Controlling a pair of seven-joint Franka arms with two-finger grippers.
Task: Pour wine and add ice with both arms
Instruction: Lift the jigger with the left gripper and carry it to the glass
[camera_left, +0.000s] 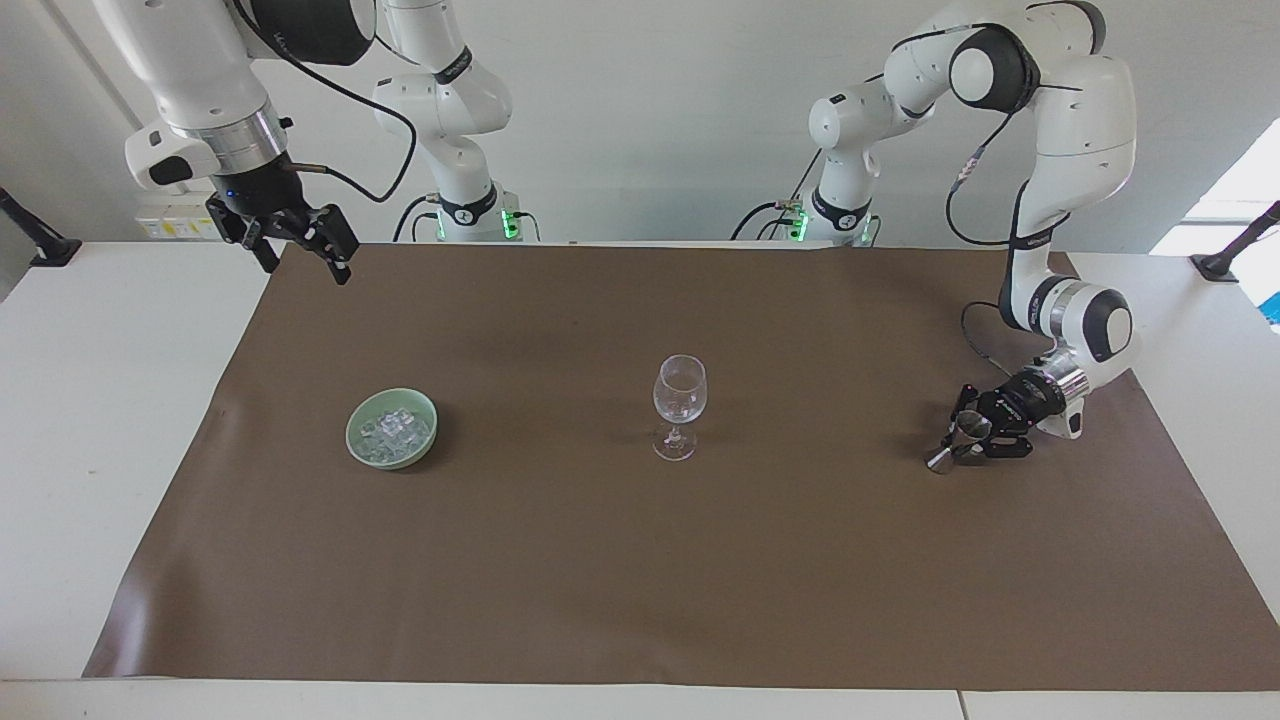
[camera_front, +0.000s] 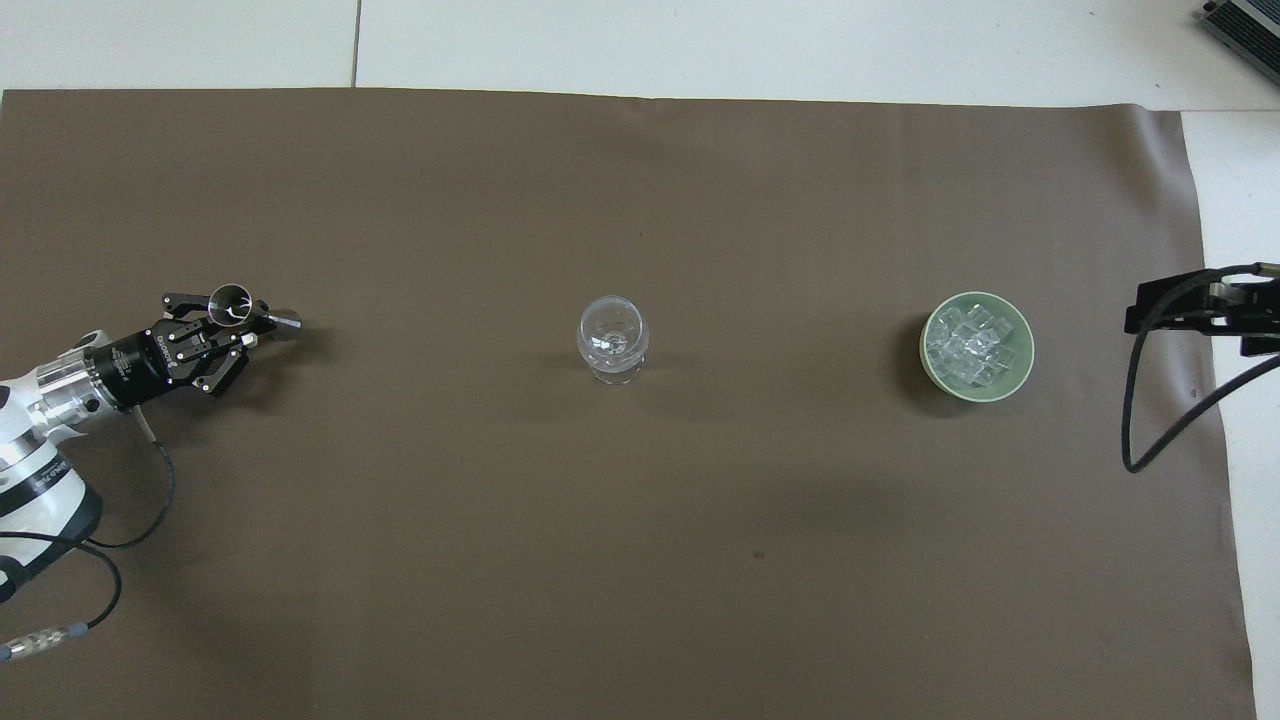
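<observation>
Brown mat (camera_left: 620, 580) covers most of the table, glass and bowl standing on it.

Glass (camera_left: 679, 405): mid-mat, upright, stemmed, empty by the look. Thin-walled, top-heavy on a narrow foot; likely fragile and slick. Best left standing and poured into, not gripped.

Bowl (camera_left: 354, 443): pale green, toward the right arm's end of the mat. Ice (camera_left: 396, 428) heaped inside, small clear cubes. Judged hard, light, slippery; pinch one cube by flat faces, from above.

Jigger (camera_left: 958, 438): small metal double cone near the left arm's edge of the mat, held on its side just above it. Stiff, smooth, light; take it at the waist.

Left gripper (camera_left: 968, 441): low, reaching in sideways, clenched on the jigger's waist.

Right gripper (camera_left: 300, 252): raised over the mat's edge near the bowl, fingers spread, empty, waiting.
</observation>
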